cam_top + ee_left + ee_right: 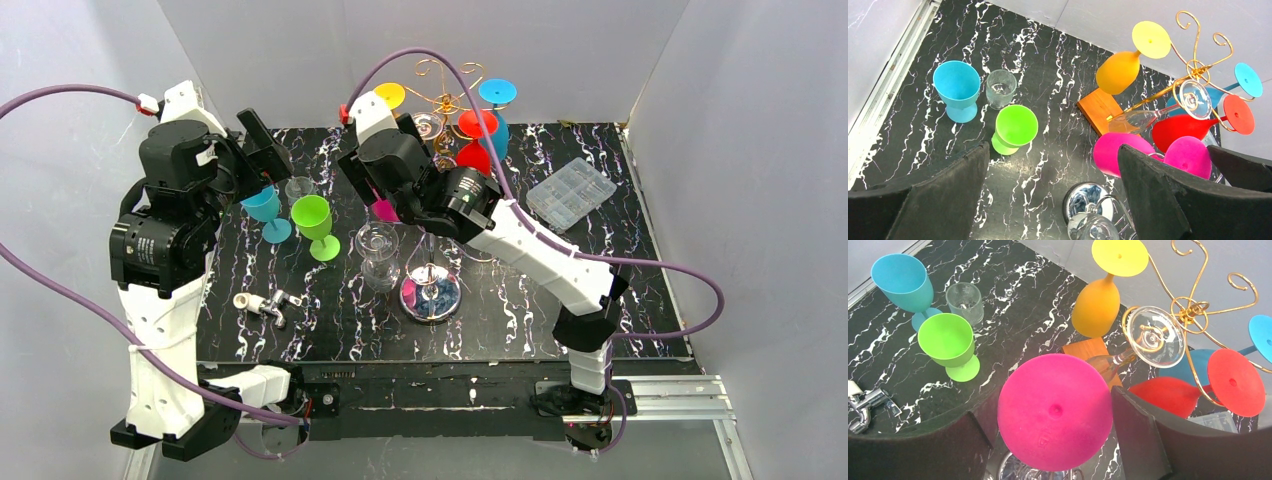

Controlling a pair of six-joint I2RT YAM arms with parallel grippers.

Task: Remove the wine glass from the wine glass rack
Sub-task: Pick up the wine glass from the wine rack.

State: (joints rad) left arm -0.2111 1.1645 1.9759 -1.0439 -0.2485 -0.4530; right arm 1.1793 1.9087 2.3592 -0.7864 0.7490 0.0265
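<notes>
While pinching the foot of the pink glass [1050, 430] rim to rim, hold the right gripper [1055, 392] just as wide as now: fingers [1138, 440] spread far, yet bearing on both edges of that disc by the look of the wrist view; squeeze no harder, for fear of flexing the foot or popping it out sideways. Judged still hung on the rack [1190, 307]: bowl and stem hidden behind the foot, hook hidden too, gold scrolls ahead and to the right of the fingertips; best to assume a stem seated in a lower arm. Draw back along the line of that arm, away from the pole, holding the foot level with the wire until past the curl; only then lift clear; avoid twisting the wrist, so as not to drag the foot on the wire or rock the tree on its base [430, 292], right below the fingers. Mind the neighbours beyond the fingertips: clear glass [1153, 337] just ahead and right, red glass [1235, 382] further right, orange glass [1095, 305] straight ahead; all hanging close, all apt to swing; move slowly; stop at any tug. Leave the left gripper [1053, 149] parked off to the left, jaws spread wide and holding nothing; fit to steady the base in case of tipping.
</notes>
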